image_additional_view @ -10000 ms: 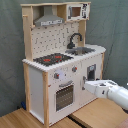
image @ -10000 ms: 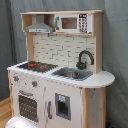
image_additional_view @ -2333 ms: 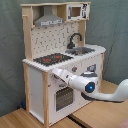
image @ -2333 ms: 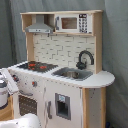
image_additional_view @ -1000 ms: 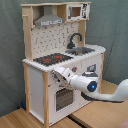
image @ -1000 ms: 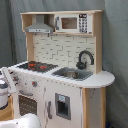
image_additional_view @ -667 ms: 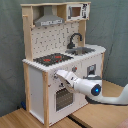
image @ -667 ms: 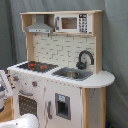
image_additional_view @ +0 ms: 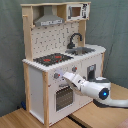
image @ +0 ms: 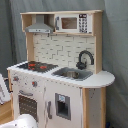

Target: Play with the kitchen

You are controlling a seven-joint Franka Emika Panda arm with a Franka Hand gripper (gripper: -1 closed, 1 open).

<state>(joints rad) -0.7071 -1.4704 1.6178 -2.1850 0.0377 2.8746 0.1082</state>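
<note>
- My white gripper (image_additional_view: 65, 76) points at the tall white-and-wood toy kitchen (image_additional_view: 60, 55), its knob panel straight ahead, oven door below.
- Whether my jaws are parted, I cannot tell.

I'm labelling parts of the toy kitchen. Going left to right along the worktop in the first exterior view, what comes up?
Hob → sink → tap, at the sink's back right → bare rounded end of the worktop.

White-and-wood kitchen (image: 60, 85), black-red hob (image: 35, 65)
</note>
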